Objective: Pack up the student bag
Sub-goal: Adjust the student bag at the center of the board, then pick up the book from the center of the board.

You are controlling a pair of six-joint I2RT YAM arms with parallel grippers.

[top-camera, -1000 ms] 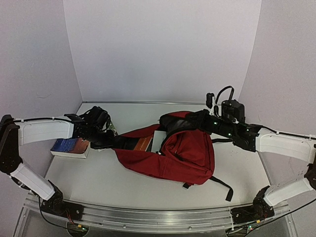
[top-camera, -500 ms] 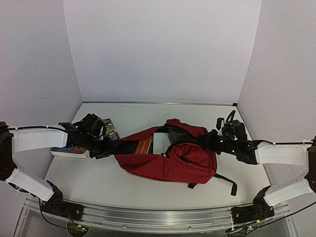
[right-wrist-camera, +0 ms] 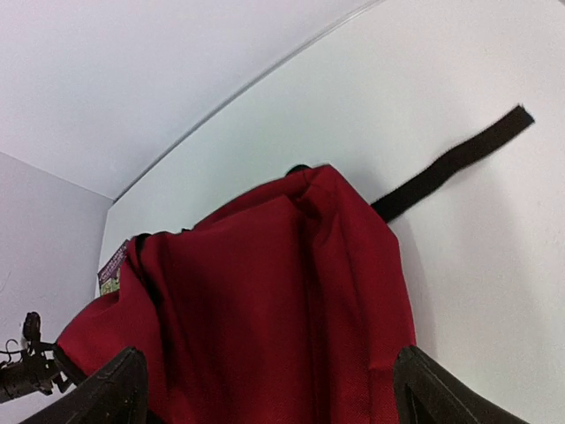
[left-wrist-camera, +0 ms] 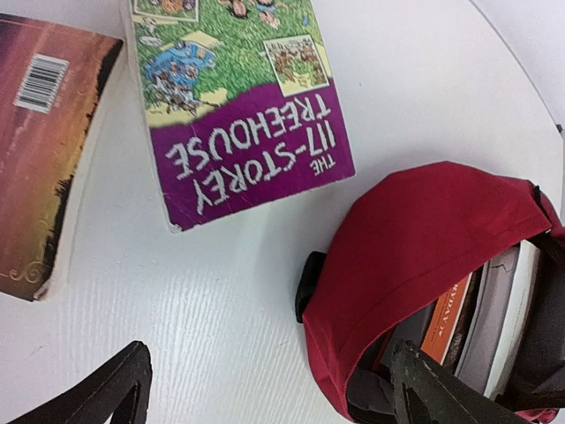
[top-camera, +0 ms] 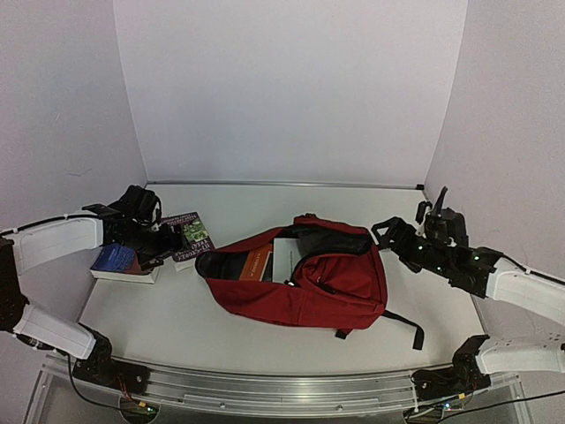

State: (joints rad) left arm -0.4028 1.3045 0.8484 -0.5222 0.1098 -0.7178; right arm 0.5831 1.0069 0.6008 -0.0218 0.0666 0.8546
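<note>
The student bag, dark red with black straps, lies slumped in the middle of the table with its mouth open toward the left. An orange book and a white book stick out of the mouth. My left gripper is open just left of the bag's mouth, holding nothing. In the left wrist view the bag's red rim lies by the right fingertip. My right gripper is open at the bag's right end, apart from it. The right wrist view shows the red fabric ahead between the spread jaws.
A purple "117-Storey Treehouse" book and a sunset-covered book lie on the table at the left, under my left arm. A black strap trails from the bag at the right front.
Both grippers have opened and let go of the bag's ends. Each arm has drawn back outward, and the bag has sunk onto the table.
</note>
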